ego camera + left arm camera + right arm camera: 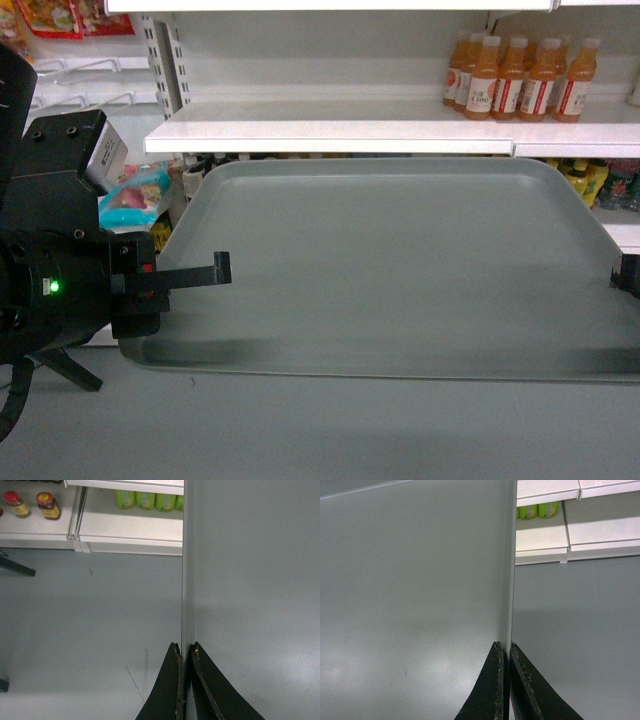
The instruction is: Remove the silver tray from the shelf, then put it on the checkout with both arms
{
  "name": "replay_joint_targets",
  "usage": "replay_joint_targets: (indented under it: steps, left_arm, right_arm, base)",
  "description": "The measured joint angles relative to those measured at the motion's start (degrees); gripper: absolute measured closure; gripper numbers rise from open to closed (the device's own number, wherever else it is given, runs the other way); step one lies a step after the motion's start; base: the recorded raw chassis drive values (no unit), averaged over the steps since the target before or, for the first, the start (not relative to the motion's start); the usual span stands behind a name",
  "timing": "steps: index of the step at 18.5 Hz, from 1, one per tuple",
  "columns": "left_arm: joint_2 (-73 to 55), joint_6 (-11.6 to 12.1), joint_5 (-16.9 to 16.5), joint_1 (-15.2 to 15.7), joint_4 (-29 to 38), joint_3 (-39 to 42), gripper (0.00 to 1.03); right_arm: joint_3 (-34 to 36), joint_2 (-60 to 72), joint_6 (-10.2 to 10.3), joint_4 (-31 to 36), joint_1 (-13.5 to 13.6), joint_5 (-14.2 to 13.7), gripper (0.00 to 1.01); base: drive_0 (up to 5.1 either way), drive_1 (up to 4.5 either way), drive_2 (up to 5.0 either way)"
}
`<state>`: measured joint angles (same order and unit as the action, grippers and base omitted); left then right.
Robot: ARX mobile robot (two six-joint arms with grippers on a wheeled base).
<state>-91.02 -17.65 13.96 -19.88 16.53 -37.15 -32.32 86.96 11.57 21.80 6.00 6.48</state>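
Observation:
The silver tray (400, 260), a large matte grey-green rectangle with a low rim, hangs level in front of the white shelf (330, 135). My left gripper (215, 270) is shut on the tray's left rim, and my right gripper (625, 275) is shut on its right rim at the edge of the head view. In the left wrist view the gripper (185, 647) pinches the rim of the tray (250, 580). The right wrist view shows the same: the gripper (505, 647) clamps the rim of the tray (410, 580). The checkout is out of view.
Orange juice bottles (520, 80) stand on the upper right shelf board. Snack packs (135, 195) hang behind my left arm. Low shelf boards carry green bottles (145, 500) and jars (47, 505). Grey floor (90, 620) lies below the tray.

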Motion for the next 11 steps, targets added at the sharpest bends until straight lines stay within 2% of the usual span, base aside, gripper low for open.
replay_joint_targets:
  steps: [11]
  left_arm:
    - [0.0, 0.0, 0.1, 0.0, 0.2, 0.0, 1.0]
  right_arm:
    - [0.0, 0.0, 0.0, 0.0, 0.0, 0.0, 0.99]
  base:
    - [0.0, -4.2, 4.2]
